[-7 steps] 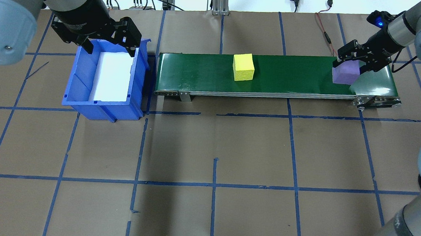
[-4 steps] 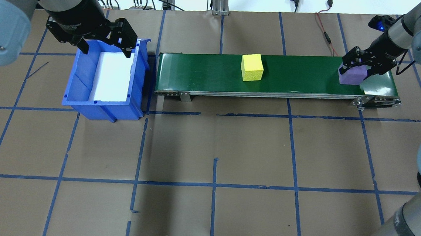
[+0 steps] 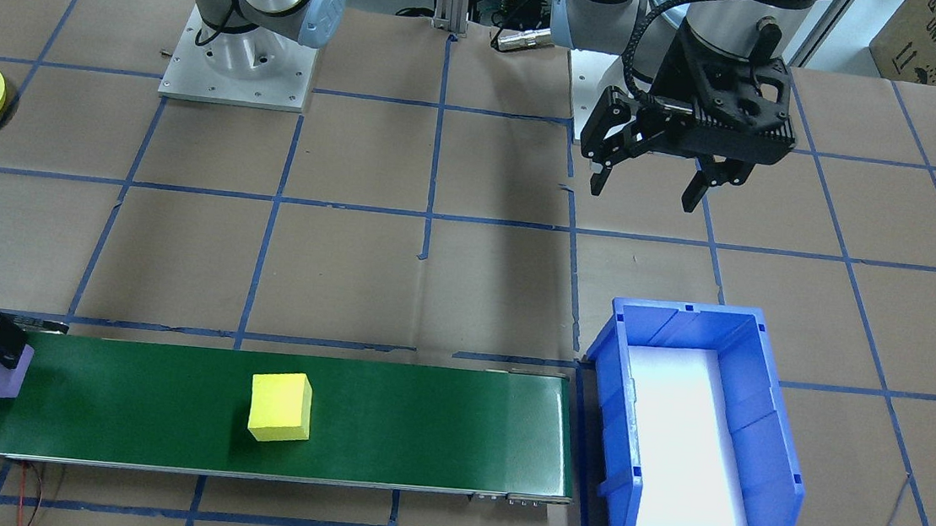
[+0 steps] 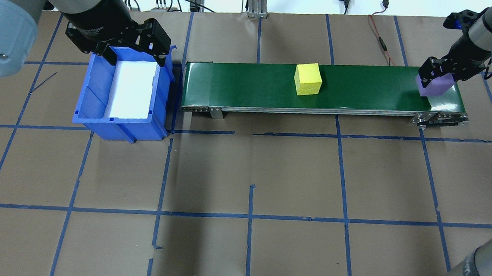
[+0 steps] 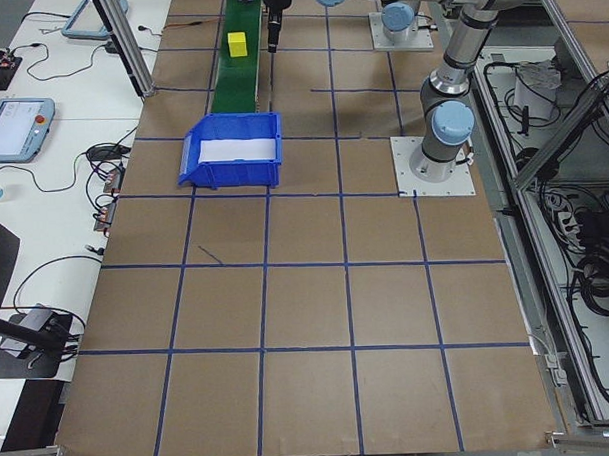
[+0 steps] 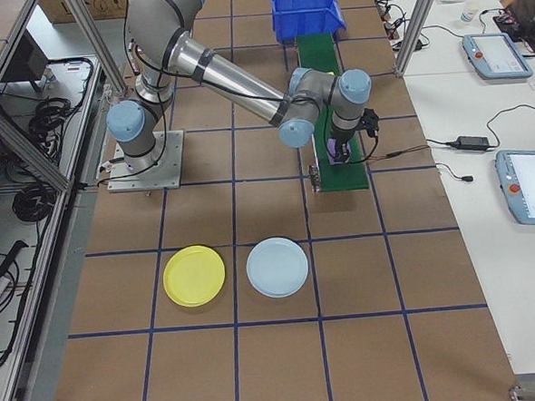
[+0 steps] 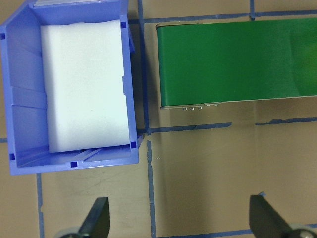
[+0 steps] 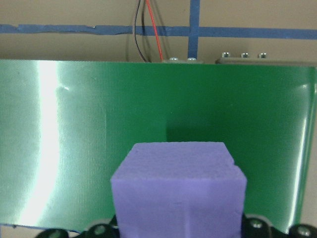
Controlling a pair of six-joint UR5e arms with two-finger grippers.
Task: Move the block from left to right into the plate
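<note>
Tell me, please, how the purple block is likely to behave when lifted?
The purple block has a porous, foam-like surface, so it is probably light and slightly squashy. Its flat cube faces suit the right gripper, and it should not roll.

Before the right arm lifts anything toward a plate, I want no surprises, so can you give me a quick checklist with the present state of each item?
1. Right gripper shut on the purple block: ok; the right wrist view shows the block filling the space between the fingers.
2. Purple block clear of the yellow block on the belt: ok, they sit far apart.
3. Plates free to receive: ok; the yellow plate and the pale blue plate both lie bare.
4. Left gripper out of the way: ok, open and near the blue bin, at the belt's other end.
5. Belt stopped: no, it is running.
</note>
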